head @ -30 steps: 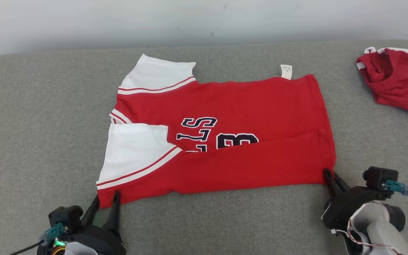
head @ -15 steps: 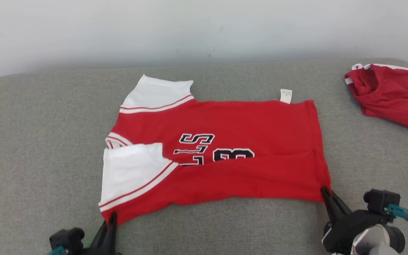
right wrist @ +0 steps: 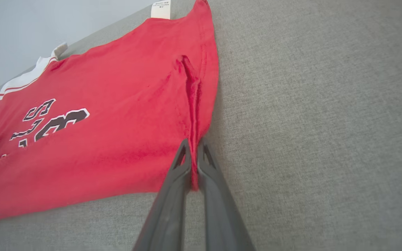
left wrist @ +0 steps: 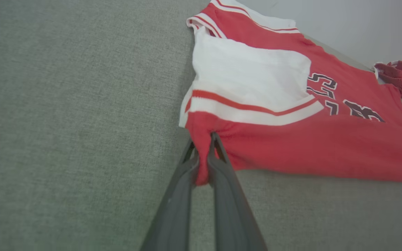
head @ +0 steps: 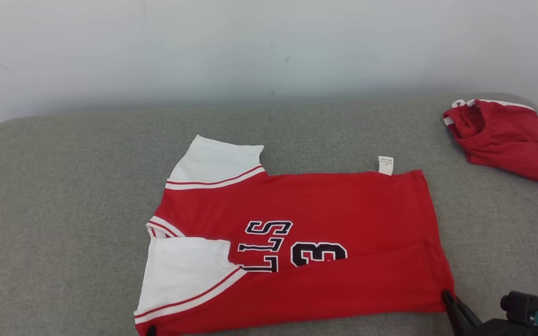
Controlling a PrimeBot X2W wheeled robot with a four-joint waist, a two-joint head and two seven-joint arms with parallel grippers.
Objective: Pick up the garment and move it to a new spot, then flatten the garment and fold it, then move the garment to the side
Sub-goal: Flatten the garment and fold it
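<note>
Two pinches: left gripper (left wrist: 203, 139) and right gripper (right wrist: 194, 143) clamped on near corners of the garment (head: 325, 205). Lift unevenly and you'll lose one or spill the fold.

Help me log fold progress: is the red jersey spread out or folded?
Partly folded: the jersey lies flat, but its near edge is turned over the front, covering part of the lettering.

Bright, even, soft light from above. The shirt (head: 334, 210) casts a thin shadow along its near edge. Wrist views bend at the edges; fingers (left wrist: 173, 216) close to the lens look soft.
</note>
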